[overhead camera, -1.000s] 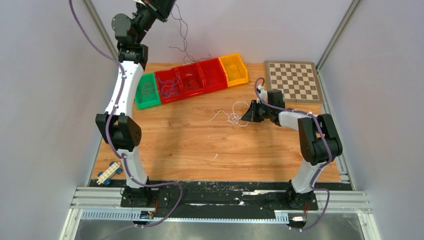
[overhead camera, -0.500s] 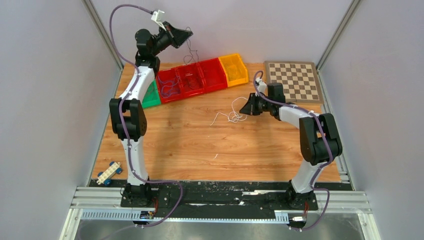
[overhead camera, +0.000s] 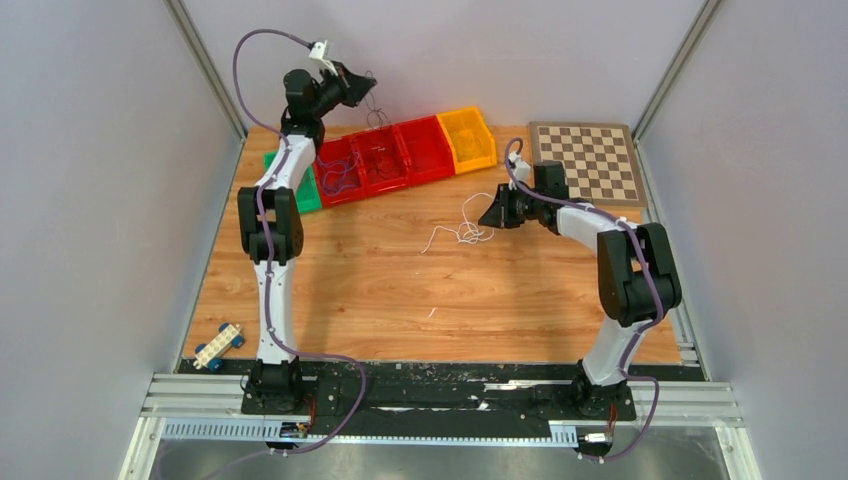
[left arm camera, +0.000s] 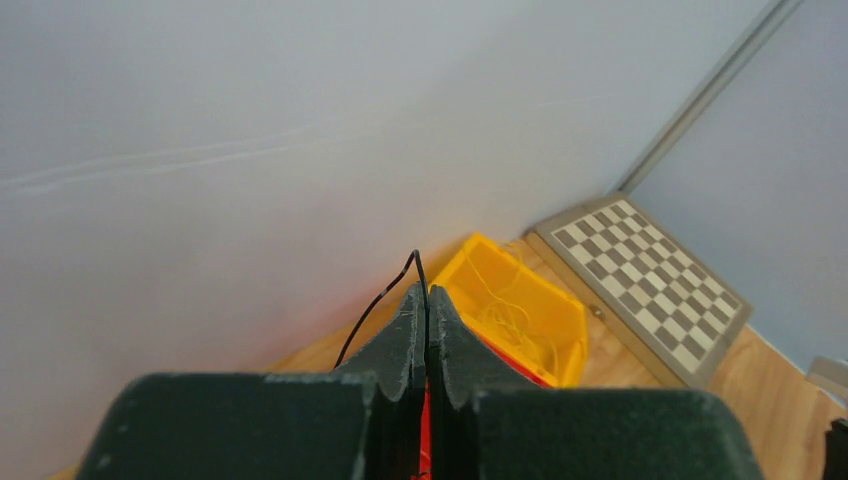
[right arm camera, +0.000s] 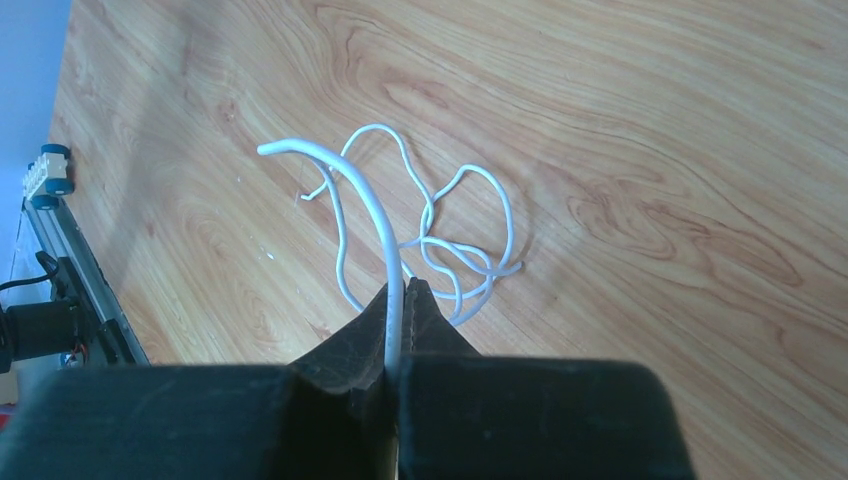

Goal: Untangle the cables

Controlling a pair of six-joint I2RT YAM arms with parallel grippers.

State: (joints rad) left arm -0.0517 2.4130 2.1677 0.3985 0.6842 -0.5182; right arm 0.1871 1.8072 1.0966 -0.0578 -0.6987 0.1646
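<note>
High over the red bins [overhead camera: 385,155], my left gripper [overhead camera: 362,84] is shut on a thin black cable [overhead camera: 374,108] that hangs down toward the middle red bin. In the left wrist view that black cable [left arm camera: 385,298] curls out of the pinched tips of the left gripper [left arm camera: 427,290]. My right gripper [overhead camera: 490,214] sits low over the table, shut on a white cable [right arm camera: 375,200] that arcs up out of the right gripper [right arm camera: 402,290]. The rest of the white cable lies in a loose tangle [overhead camera: 462,235] on the wood.
At the back stand a green bin [overhead camera: 305,192], red bins holding thin wires, and a yellow bin [overhead camera: 468,140] with yellow wire inside. A chessboard [overhead camera: 585,162] lies back right. A toy block car [overhead camera: 220,347] sits near left, and a small white scrap [overhead camera: 432,313] lies mid-table.
My left arm has swung down and forward from high against the back wall, bringing the black cable lower over the red bins. The right gripper has edged slightly farther back with the white cable.
</note>
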